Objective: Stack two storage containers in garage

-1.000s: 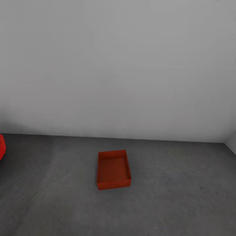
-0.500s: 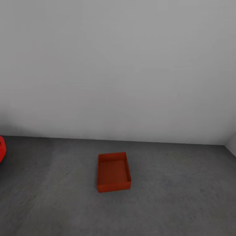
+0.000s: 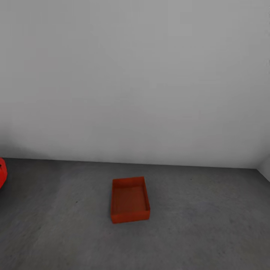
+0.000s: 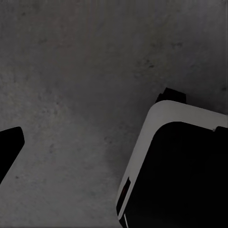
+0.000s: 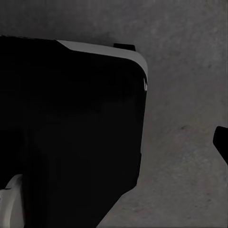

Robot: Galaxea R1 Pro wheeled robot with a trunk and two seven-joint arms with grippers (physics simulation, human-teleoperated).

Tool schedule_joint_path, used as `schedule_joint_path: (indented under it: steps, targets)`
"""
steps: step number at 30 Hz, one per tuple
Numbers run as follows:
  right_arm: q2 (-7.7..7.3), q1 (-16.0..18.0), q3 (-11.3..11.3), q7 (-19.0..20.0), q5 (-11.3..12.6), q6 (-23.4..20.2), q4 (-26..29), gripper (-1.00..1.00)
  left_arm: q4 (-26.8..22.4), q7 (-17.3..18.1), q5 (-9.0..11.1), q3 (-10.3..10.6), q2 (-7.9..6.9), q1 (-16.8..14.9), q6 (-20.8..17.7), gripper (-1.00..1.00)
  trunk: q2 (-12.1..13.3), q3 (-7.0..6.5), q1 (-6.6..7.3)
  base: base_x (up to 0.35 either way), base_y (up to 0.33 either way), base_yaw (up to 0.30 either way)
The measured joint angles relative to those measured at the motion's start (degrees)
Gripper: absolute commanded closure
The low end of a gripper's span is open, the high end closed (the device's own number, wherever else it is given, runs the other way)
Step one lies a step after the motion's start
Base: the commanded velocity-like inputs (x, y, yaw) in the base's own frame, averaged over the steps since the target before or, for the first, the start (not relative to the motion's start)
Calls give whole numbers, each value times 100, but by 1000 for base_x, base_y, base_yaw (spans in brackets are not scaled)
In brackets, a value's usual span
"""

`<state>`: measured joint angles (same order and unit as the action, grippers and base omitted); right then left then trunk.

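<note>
At the far left edge of the head view, a rounded red piece of the car [image 3: 2,172] juts into the picture, sitting on the floor [image 3: 210,225] near the foot of the wall. Between it and the storage container [image 3: 129,200] lies a broad stretch of dark grey, rough concrete with nothing on it.

The storage container stands alone near the middle of the garage floor, upright and open-topped, its low orange-red walls straight and its inside bare. Its long sides run away from the camera; its near short wall faces the robot and its far short wall stops well short of the pale grey wall [image 3: 135,75]. Open floor surrounds all four of its edges.

To the right of the container the concrete runs on unbroken to the corner, where a second pale wall [image 3: 265,168] meets the first at the picture's right edge.

In the left wrist view, a dark fingertip of the left claw [image 4: 8,149] shows at one border over bare concrete, and the white-rimmed black corner of the robot's base [image 4: 175,166] fills another part; whether the claw is apart or together cannot be told. In the right wrist view, the base [image 5: 71,133] again shows large and black with a pale rim, and a dark tip of the right claw [image 5: 222,145] shows at the border; its state cannot be told either.
</note>
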<state>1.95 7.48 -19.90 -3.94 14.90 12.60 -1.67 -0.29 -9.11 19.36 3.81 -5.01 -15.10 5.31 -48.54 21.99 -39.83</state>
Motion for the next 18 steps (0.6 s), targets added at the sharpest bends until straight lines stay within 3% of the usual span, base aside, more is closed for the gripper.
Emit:
schedule_joint_path:
  steps: [18]
  targets:
    - [-10, 1, 5, 7, 0, -11, 0, -100, 0, 0, 0, 0, 0, 1, 0, -100, 0, -170, 0, 0, 0, 0]
